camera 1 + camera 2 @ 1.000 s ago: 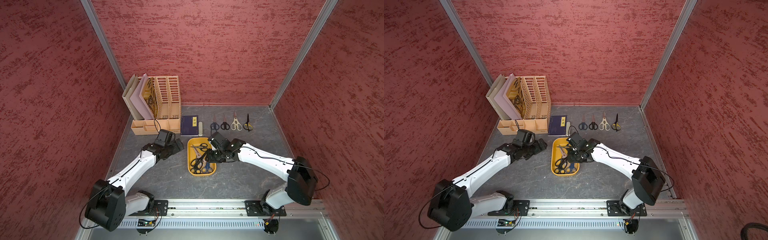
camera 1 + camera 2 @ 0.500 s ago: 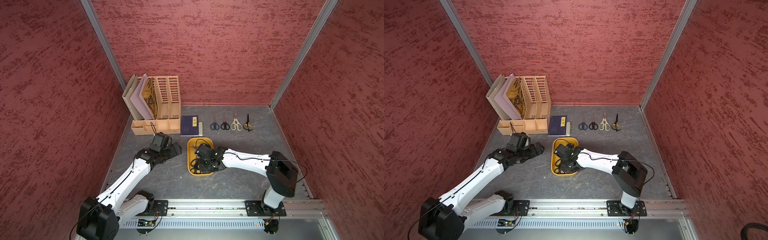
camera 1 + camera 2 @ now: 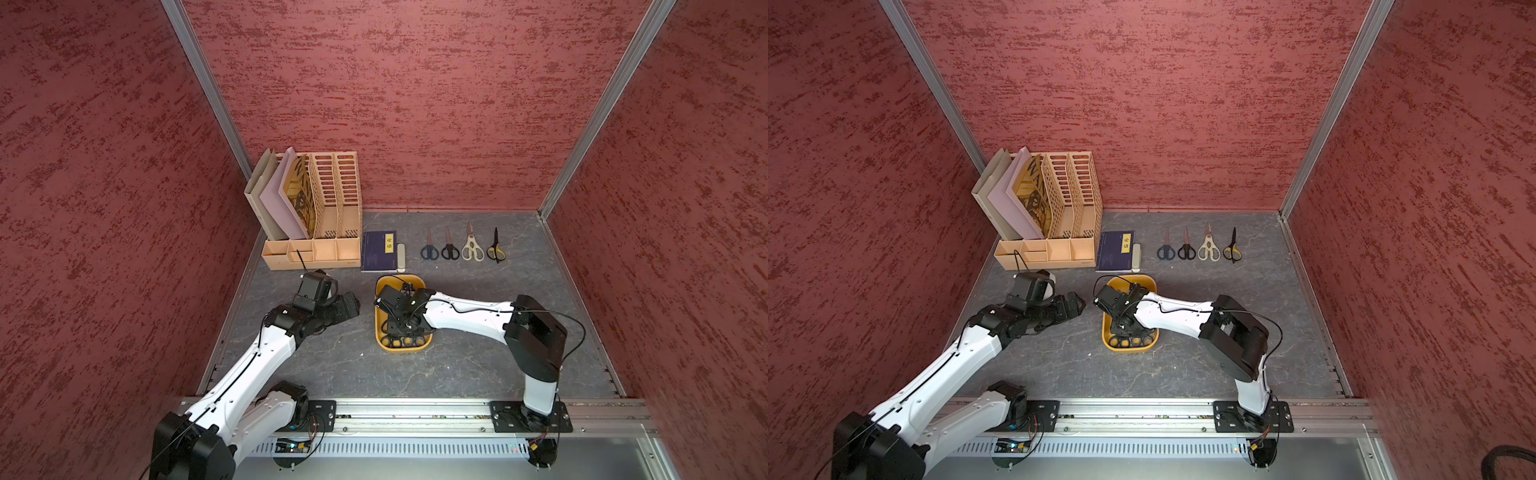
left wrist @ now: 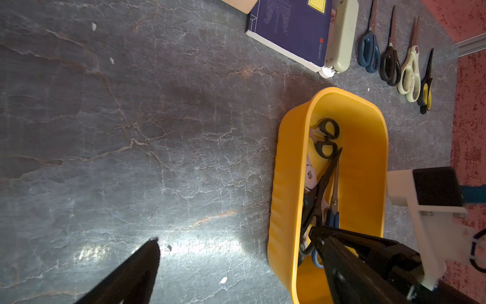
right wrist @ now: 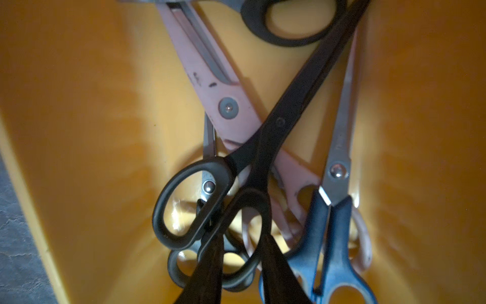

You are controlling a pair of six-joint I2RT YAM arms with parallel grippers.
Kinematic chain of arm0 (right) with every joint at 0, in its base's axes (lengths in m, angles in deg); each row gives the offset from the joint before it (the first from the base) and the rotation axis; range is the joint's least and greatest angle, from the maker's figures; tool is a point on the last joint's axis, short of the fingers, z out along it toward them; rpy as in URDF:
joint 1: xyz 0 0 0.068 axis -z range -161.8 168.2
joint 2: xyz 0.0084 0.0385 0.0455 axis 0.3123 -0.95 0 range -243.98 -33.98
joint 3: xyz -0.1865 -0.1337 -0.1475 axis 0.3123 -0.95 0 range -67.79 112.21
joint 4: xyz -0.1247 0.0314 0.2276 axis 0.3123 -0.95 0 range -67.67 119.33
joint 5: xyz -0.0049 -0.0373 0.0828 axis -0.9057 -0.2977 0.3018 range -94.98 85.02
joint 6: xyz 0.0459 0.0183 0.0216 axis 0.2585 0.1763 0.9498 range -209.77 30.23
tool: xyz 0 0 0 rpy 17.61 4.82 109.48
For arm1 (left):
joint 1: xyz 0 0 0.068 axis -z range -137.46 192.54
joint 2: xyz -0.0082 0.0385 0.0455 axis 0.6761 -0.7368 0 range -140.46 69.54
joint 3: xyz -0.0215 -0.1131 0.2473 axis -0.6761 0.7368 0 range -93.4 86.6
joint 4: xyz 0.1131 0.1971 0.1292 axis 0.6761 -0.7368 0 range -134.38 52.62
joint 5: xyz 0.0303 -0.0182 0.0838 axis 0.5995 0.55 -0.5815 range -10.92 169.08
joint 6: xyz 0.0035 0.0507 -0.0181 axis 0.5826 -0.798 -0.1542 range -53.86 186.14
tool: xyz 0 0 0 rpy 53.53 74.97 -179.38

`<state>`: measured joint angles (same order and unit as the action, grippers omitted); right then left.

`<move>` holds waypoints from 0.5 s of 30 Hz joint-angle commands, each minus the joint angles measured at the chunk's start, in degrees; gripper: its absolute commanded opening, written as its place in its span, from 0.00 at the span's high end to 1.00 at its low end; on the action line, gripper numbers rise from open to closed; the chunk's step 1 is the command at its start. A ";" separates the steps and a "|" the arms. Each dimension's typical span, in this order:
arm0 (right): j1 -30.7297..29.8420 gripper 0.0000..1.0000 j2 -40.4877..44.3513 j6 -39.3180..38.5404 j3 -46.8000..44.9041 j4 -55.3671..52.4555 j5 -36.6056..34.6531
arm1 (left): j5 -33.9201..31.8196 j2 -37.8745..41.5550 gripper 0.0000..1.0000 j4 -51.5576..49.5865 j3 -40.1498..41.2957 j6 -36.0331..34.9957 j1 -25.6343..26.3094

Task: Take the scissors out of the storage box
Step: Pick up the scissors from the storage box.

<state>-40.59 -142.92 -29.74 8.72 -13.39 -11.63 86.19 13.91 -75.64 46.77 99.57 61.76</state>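
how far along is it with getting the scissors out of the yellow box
About halfway. Done: four scissors lie in a row on the table. In hand: the right gripper is down in the yellow box, fingers astride a handle ring of the black scissors; grip unconfirmed. Left: at least four pairs are in the box. The left gripper hangs open beside it.

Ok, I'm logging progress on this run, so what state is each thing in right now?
storage box: upright, several scissors inside.
black scissors: in the box, on top, blades shut.
row of four scissors: out of the box, blades shut.
left gripper: open, empty, beside the box.
right gripper: down in the box, jaws astride a black handle loop; grip unclear.
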 commanded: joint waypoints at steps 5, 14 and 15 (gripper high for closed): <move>-0.47 0.73 -1.49 1.84 0.22 -3.21 -2.90 | 0.86 1.35 0.00 -1.84 -0.69 -2.05 -1.19; -0.53 0.83 -2.76 1.11 -0.90 -0.69 -2.23 | 0.72 2.20 0.00 -2.81 -0.32 -2.05 -1.83; -0.50 0.85 -2.76 1.09 -1.14 -0.55 -2.14 | 0.78 2.20 0.00 -2.83 -0.29 -1.95 -1.93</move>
<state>-40.61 -144.82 -28.91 8.48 -14.64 -12.99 86.71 15.59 -77.61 46.77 98.61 60.27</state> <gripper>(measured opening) 0.160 0.996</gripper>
